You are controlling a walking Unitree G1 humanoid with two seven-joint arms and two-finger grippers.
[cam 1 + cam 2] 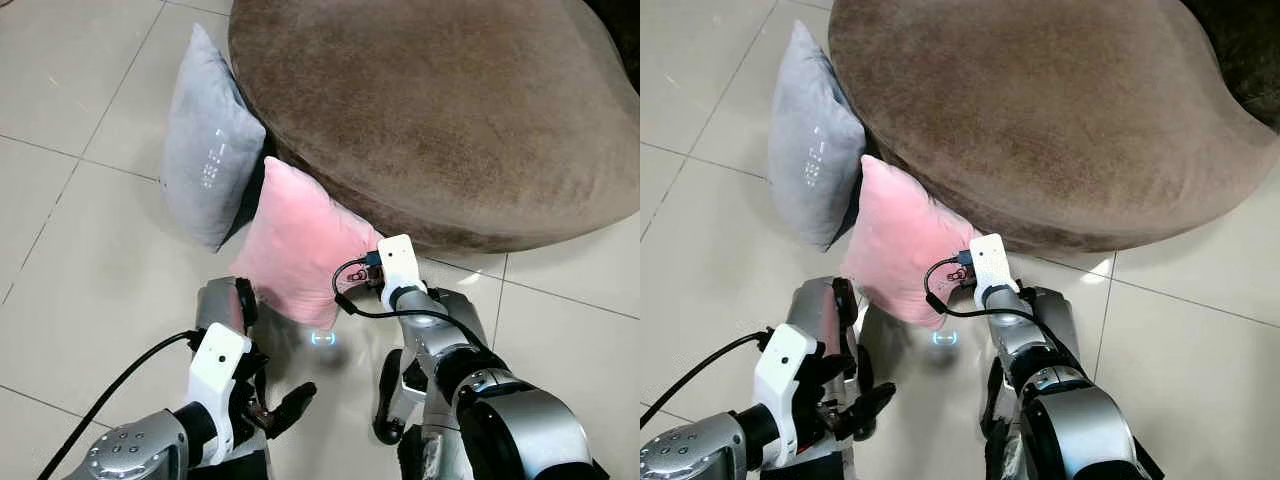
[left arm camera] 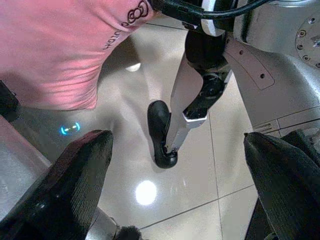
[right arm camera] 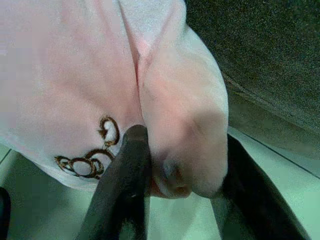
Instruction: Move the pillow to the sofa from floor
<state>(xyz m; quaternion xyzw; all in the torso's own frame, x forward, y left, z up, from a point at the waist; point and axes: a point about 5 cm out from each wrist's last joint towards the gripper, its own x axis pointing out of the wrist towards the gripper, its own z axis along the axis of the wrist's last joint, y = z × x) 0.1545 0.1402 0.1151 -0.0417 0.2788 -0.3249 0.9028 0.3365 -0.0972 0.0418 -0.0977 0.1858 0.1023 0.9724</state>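
The pink pillow (image 1: 300, 245) stands on the tiled floor, leaning against the brown sofa (image 1: 440, 110). My right gripper (image 1: 363, 272) is at the pillow's lower right corner. In the right wrist view its two black fingers (image 3: 125, 175) sit on either side of that corner, and the pink pillow's fabric (image 3: 185, 130) bulges between them, pinched. My left gripper (image 1: 268, 408) hangs low over the floor in front of the pillow. Its fingers (image 2: 75, 185) are spread wide with nothing between them.
A grey pillow (image 1: 208, 145) leans against the sofa to the left of the pink one, touching it. My own black foot (image 2: 160, 135) stands on the tiles below the right arm. A small blue light (image 1: 322, 338) reflects on the floor. Open tiles lie to the left.
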